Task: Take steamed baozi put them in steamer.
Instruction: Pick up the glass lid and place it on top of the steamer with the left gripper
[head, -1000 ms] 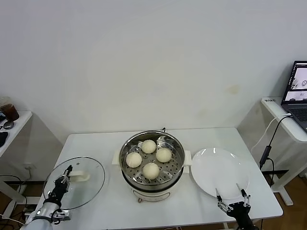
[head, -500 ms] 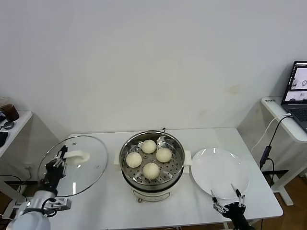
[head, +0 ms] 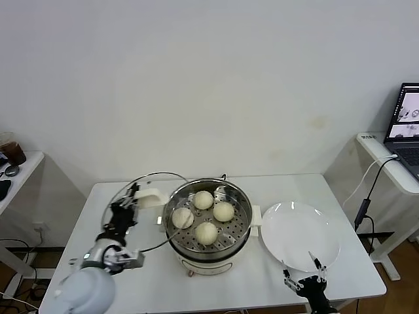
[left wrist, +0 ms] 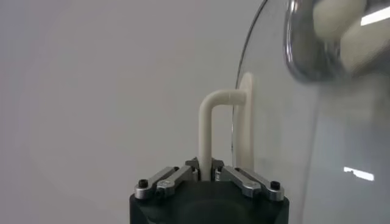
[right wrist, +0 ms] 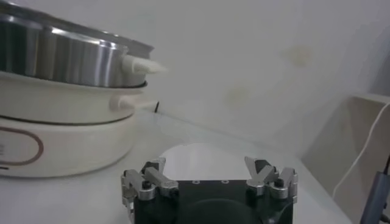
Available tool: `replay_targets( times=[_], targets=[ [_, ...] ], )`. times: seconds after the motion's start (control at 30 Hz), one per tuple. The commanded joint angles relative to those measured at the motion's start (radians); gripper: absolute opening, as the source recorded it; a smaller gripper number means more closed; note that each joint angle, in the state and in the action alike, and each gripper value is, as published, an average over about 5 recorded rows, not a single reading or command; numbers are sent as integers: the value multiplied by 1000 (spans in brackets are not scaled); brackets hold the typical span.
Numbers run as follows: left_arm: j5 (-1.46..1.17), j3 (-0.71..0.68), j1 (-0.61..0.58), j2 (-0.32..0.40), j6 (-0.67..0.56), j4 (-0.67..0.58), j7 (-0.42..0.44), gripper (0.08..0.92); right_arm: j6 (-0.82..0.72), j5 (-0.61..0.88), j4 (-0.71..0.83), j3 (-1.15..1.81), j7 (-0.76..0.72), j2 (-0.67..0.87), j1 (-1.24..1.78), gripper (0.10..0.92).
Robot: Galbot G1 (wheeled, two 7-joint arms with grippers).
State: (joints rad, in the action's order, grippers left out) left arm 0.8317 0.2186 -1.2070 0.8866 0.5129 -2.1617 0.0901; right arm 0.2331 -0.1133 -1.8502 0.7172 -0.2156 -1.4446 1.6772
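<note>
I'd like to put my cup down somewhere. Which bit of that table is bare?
Bare patches: the table strip behind the plate, and the front left corner. The plate itself is empty. The middle is crowded: the steamer holds four baozi, with the left gripper holding the glass lid beside it.

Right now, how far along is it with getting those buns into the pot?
All four buns already sit in the steamer. The left tool holds the glass lid by its handle, tilted beside the pot. Left: setting the lid on. The right tool waits open by the plate.
</note>
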Motion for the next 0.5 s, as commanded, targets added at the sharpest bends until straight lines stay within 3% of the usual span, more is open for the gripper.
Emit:
replay_targets(
  times=[0.03, 0.33, 0.5],
  targets=[
    [299, -332, 292, 205, 109, 107, 152, 176, 5, -62, 24, -9, 11, -17, -25, 823],
    [595, -367, 244, 330, 121, 138, 263, 176, 1, -66, 31, -16, 9, -13, -42, 823],
    [684, -368, 226, 404, 124, 173, 283, 176, 1, -65, 37, -23, 8, -8, -48, 823]
  ],
)
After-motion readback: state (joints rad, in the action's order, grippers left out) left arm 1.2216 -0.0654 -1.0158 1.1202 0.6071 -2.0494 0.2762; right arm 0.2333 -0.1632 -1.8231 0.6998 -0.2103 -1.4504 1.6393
